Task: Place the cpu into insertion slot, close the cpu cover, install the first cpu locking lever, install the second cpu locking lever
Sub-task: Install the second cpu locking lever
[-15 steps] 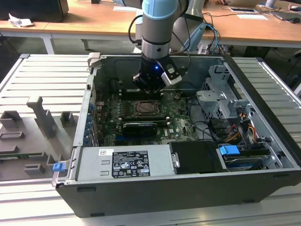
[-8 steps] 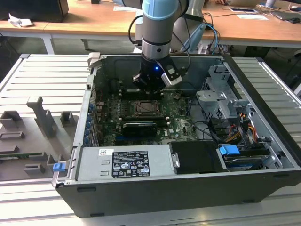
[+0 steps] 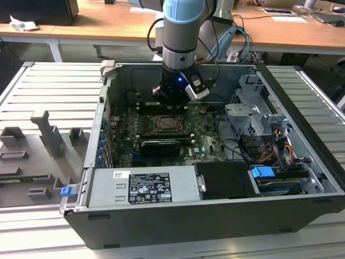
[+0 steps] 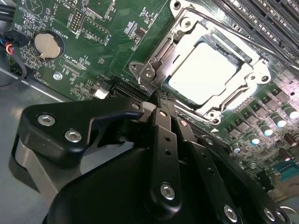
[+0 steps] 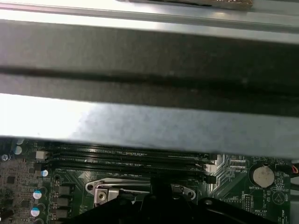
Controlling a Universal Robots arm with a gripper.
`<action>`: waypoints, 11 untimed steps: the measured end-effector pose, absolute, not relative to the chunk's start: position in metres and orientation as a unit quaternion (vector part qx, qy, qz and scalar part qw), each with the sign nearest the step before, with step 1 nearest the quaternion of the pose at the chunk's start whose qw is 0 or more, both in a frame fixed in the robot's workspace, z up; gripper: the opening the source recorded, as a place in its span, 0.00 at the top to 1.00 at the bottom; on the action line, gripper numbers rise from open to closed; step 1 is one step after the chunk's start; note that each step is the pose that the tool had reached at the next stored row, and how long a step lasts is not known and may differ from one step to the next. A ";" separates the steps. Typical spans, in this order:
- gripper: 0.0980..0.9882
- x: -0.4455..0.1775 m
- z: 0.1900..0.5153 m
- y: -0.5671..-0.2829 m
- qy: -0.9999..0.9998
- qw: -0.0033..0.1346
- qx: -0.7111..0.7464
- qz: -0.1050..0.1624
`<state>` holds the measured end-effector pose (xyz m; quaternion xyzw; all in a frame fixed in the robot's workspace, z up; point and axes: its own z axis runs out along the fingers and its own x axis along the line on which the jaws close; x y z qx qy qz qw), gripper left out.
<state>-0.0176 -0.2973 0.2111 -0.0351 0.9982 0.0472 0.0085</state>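
Coin battery point(image 4: 48, 45) is seen far left in the second wrist view, then the fingers point(image 4: 163, 100), pressed together with nothing between them, tips just beside the cpu cover point(image 4: 154, 60). That cover is shut over the cpu point(image 4: 202, 73) in the insertion slot point(image 4: 254, 74). Much of the board is hidden by the gripper point(image 3: 171, 97), hanging straight down inside the case point(image 3: 215, 216).
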 end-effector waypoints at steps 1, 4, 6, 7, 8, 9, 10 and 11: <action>0.99 -0.018 0.211 -0.298 0.998 0.008 -0.035 0.047; 0.99 -0.018 0.211 -0.298 0.998 0.008 -0.035 0.047; 0.99 -0.018 0.211 -0.299 0.998 0.008 -0.035 0.047; 0.99 -0.018 0.211 -0.300 0.998 0.008 -0.035 0.047; 0.99 -0.018 0.212 -0.300 0.998 0.008 -0.035 0.047; 0.99 -0.018 0.213 -0.300 0.998 0.008 -0.035 0.047; 0.99 -0.018 0.217 -0.300 0.998 0.008 -0.035 0.047; 0.99 -0.018 0.219 -0.300 0.998 0.008 -0.035 0.047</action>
